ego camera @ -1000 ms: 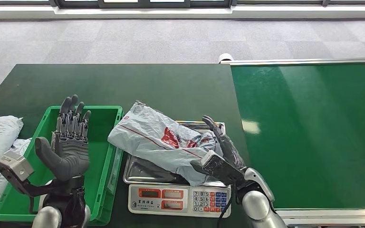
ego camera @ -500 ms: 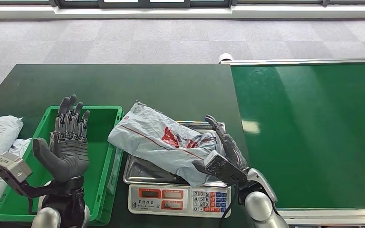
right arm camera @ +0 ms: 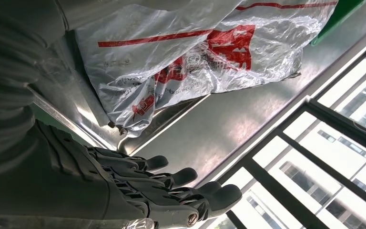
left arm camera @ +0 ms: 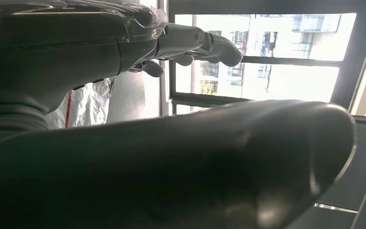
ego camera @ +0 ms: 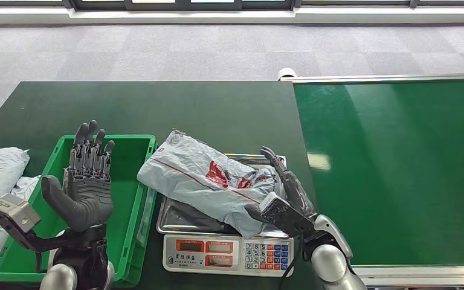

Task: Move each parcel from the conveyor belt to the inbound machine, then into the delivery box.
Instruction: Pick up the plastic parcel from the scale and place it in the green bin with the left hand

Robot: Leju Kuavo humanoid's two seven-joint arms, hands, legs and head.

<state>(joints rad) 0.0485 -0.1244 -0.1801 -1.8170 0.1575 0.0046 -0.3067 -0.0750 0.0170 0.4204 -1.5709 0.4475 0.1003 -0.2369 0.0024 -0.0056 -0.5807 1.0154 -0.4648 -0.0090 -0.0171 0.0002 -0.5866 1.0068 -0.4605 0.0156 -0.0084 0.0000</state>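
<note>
One parcel [ego camera: 208, 181] on scale [ego camera: 229, 248], beside right robot hand [ego camera: 287, 196]

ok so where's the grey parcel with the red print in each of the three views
Head view: grey parcel lies low centre, across the scale's steel pan, its left end over the green bin's edge.
Left wrist view: a crinkled sliver shows behind the left hand.
Right wrist view: it fills the upper middle, beside the right hand.
Shared landmark: the parcel's red print.
</note>
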